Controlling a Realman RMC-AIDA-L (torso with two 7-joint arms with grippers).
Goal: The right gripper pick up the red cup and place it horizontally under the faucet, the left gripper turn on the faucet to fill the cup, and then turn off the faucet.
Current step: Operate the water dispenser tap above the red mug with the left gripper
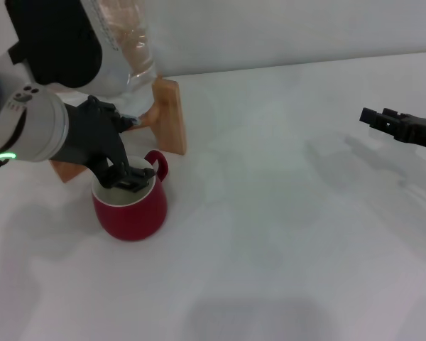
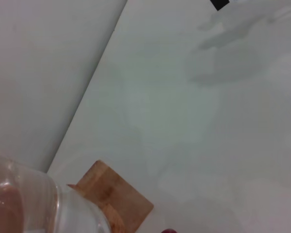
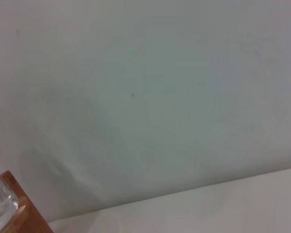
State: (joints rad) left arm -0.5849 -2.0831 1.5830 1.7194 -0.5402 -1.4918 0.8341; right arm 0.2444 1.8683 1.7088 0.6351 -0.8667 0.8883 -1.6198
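Red cup (image 1: 130,207) sits upright on table (image 1: 284,234) by wooden stand (image 1: 169,114), left gripper (image 1: 125,177) right over its rim, jaws unclear; right gripper (image 1: 387,121) well apart, jaws unclear, faucet hidden

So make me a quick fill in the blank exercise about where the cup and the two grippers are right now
1. The red cup stands upright on the ____ table.
2. The left gripper reaches over the cup's ____.
3. The right gripper hovers far to the cup's ____ side.
4. Behind the cup stands a ____ stand carrying a glass jar.

Missing words: white; rim; right; wooden
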